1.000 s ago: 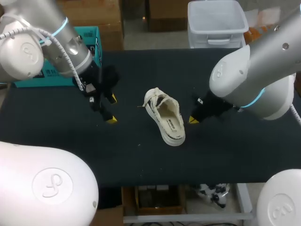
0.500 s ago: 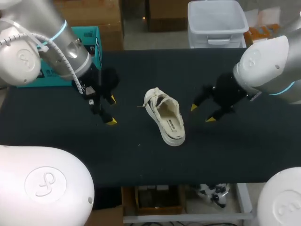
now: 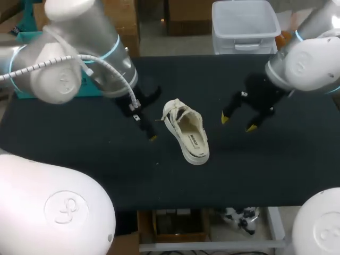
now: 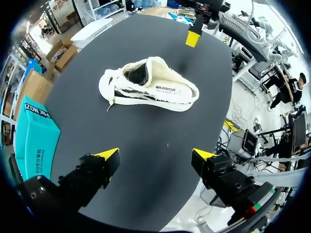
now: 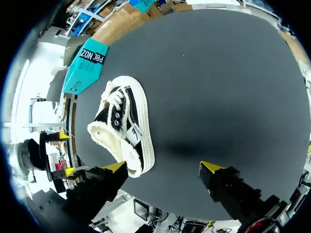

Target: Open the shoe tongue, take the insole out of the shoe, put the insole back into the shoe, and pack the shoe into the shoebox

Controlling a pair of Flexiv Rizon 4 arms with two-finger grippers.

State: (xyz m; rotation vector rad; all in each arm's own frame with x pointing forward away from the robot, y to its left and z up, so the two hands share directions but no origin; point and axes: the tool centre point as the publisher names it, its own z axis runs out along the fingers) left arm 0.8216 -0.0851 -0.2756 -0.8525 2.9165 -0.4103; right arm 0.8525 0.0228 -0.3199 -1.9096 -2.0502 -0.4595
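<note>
A white low-top shoe lies upright on the black table, toe toward the back edge, its pale insole showing inside. My left gripper hovers open just left of the shoe's toe end, holding nothing; in its own view the left gripper is a little short of the shoe. My right gripper stands open and empty to the shoe's right, apart from it. In the right wrist view the shoe lies ahead of that gripper, beside one finger. The teal shoebox sits at the table's far left.
The black table has bare surface in front of and to the right of the shoe. My left arm's bulky links hide most of the shoebox in the head view. In the right wrist view the shoebox lies beyond the shoe.
My right gripper went from shut to open and drew back to the right, away from the shoe. My left arm swung rightward, bringing its open gripper close to the shoe.
</note>
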